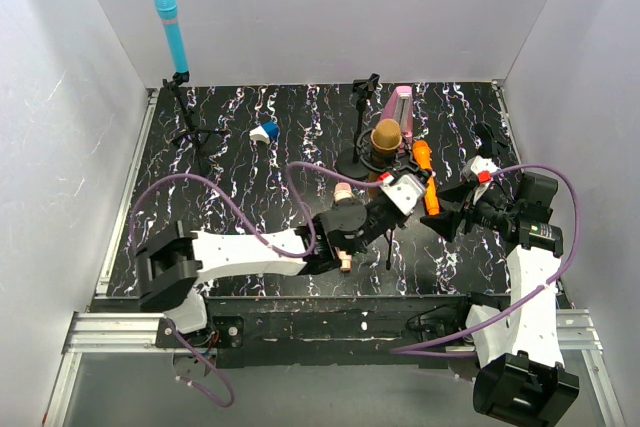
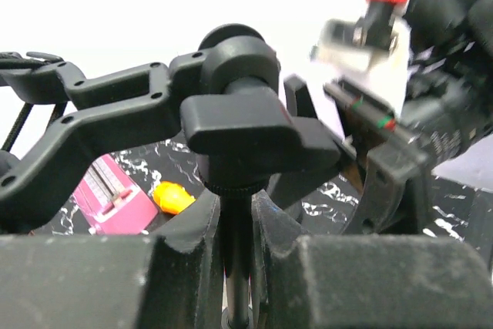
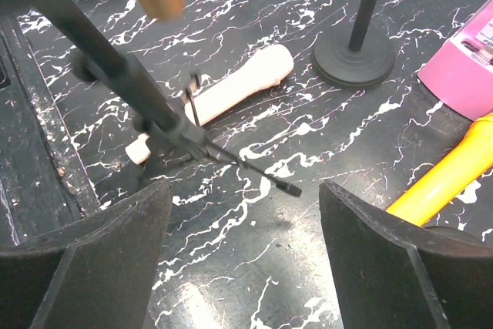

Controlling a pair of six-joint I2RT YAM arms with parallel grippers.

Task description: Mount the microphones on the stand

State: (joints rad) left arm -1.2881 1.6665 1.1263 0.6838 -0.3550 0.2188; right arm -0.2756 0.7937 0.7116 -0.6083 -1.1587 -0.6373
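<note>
Microphones lie in four places. From above, the sky-blue microphone (image 1: 167,17) stands upright on a tripod (image 1: 192,135) at the eleven o'clock corner of the table (image 1: 250,212), so it is already mounted. The gold microphone (image 1: 387,135) rises near the middle. It seems to sit in a holder, though the overhead view is too crowded to be sure. The orange microphone (image 1: 427,179) lies flat at four o'clock of it. The pink-cream microphone (image 3: 231,90) lies flat at seven o'clock, partly under the left arm.

The left gripper (image 2: 236,287) has its fingers pinched tight on the thin pole (image 2: 234,229) of a stand, right beneath the clip (image 2: 231,113). This is likely to move the stand. The right gripper (image 3: 243,267) hovers with its fingers spread wide and nothing between them. The pink-cream microphone lies ahead of it at eleven o'clock, well apart, and the orange one lies at three o'clock.
</note>
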